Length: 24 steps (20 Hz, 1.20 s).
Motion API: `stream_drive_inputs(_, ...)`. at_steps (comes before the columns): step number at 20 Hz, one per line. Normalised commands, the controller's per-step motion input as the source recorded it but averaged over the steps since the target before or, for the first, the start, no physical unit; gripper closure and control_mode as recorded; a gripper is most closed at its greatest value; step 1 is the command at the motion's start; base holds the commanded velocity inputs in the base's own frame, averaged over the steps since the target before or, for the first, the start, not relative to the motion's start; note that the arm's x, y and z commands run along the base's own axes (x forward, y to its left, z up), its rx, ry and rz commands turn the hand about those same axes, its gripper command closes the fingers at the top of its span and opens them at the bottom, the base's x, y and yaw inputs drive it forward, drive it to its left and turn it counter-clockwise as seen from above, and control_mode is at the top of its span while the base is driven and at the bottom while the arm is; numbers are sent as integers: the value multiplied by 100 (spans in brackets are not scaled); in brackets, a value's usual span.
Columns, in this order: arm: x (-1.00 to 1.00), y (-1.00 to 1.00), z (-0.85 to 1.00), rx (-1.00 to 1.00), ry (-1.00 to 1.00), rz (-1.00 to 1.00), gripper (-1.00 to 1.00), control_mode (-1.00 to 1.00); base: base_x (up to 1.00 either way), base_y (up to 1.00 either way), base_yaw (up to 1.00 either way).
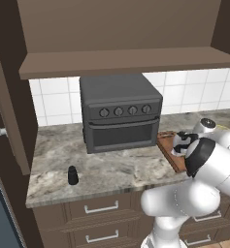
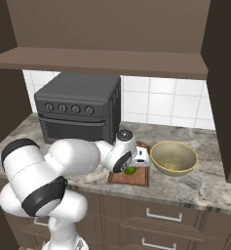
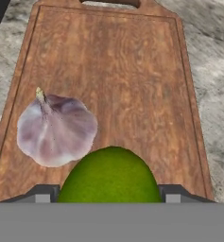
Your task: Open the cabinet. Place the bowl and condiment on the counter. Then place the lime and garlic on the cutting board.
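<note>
On the cutting board (image 3: 132,94): garlic (image 3: 56,130) down, lime (image 3: 109,176) between your claw (image 2: 136,163) tips, jaws wide | cabinet (image 1: 116,63) open | bowl (image 2: 174,157), condiment (image 1: 73,175) on counter (image 1: 116,169) | you're nearly done, just back off.

A dark grey toaster oven (image 1: 120,112) stood at the back of the worktop, four round knobs in a row above its glass door; in the right base view it sat toward ten o'clock; white square wall tiles (image 1: 194,92) ran behind it, at three o'clock of it in the left base view; brown drawers (image 1: 101,208) with short silver handles lay at six o'clock.
</note>
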Motion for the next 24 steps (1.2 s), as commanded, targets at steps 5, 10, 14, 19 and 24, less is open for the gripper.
stream_drive_inputs(5,3,0,-1,0,0,0,100,-100,0,0,0)
stream_drive_inputs(10,14,0,-15,0,-5,0,100,-100,0,0,0)
stream_drive_inputs(14,8,0,-13,0,-5,0,100,-100,0,0,0)
stream_drive_inputs(19,1,0,-2,0,-1,0,-100,-100,0,0,0)
stream_drive_inputs(24,0,0,34,0,0,0,-100,-100,0,0,0)
